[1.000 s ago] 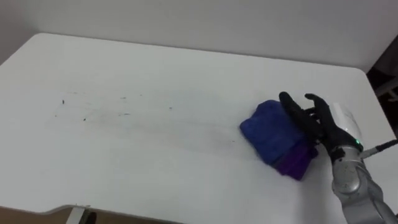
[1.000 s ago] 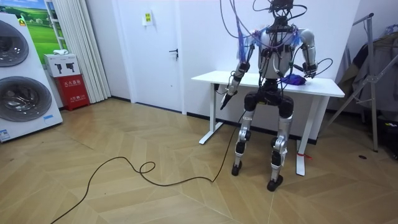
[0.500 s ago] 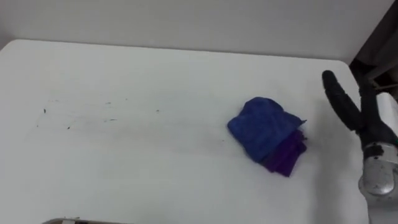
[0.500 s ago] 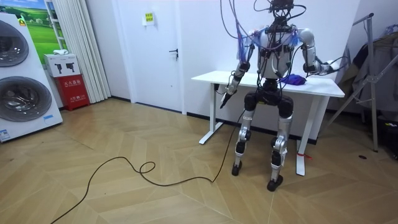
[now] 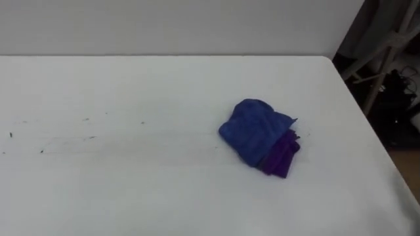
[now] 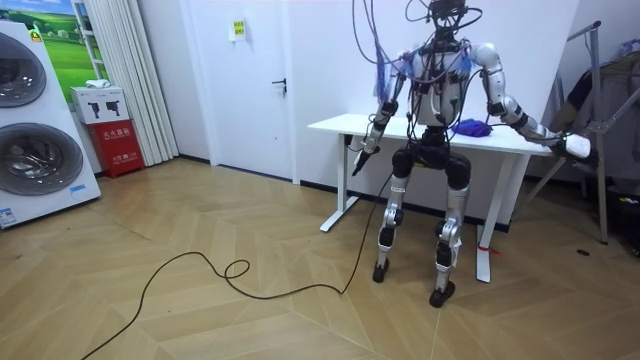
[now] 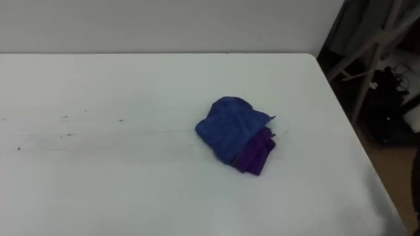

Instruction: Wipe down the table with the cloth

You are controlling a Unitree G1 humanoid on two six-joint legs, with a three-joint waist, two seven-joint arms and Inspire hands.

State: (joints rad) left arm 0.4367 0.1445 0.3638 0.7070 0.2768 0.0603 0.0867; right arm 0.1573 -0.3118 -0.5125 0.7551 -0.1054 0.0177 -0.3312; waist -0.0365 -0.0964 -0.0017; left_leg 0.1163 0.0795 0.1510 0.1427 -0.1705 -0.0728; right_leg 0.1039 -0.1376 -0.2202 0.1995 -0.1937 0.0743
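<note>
Right hand out past table's right end in room view, well apart from cloth, touching nothing. Open or closed: cannot tell at this range. Left hand hanging low by table's left end, likewise cannot tell. Standing at table's near side, facing it.

Table: white, wide, with right edge and far right corner visible in eye views.

Cloth: bunched heap, blue on top, purple poking out at lower right. Lying free on tabletop, right of centre, nearer right edge than left.

Marks: dark specks plus faint grey streak across left half, well apart from cloth, not wiped off.

Judged stage: wipe unfinished, needs 1 grasp on cloth before any pass.

Risks:
- Coming in from off the table, could clip right edge or land beside heap, given the long reach.
- Pressing flat without closing round heap would skid it ahead instead of carrying it.
- With 2 loose layers, might catch blue only and leave purple behind or trailing.
- Bunched shape gives a small contact patch, likely to smear specks rather than lift them.
- Any sweep toward right edge could tip cloth to floor.
</note>
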